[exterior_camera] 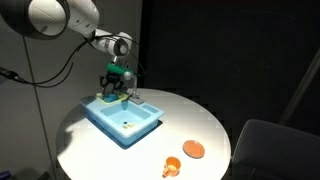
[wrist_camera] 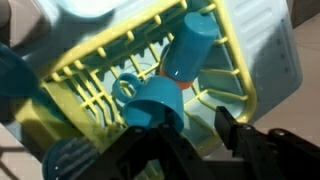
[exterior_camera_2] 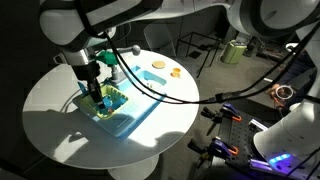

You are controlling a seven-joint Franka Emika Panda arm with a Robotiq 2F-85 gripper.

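Two blue cups (wrist_camera: pixel 152 112) lie in the yellow rack (wrist_camera: pixel 100 72) just ahead of the parted, empty jaws: light, stiff, slick plastic, probably best pinched across a rim.

Smooth, glossy plastic throughout, with a yellow dish rack (wrist_camera: pixel 235 60), a blue tumbler (wrist_camera: pixel 190 48) and a blue mug (wrist_camera: pixel 150 108) — the pale blue plastic sink (exterior_camera: pixel 125 124) shows a softer sheen; white table (exterior_camera: pixel 205 115) matt, gripper (wrist_camera: pixel 200 150) matt black.
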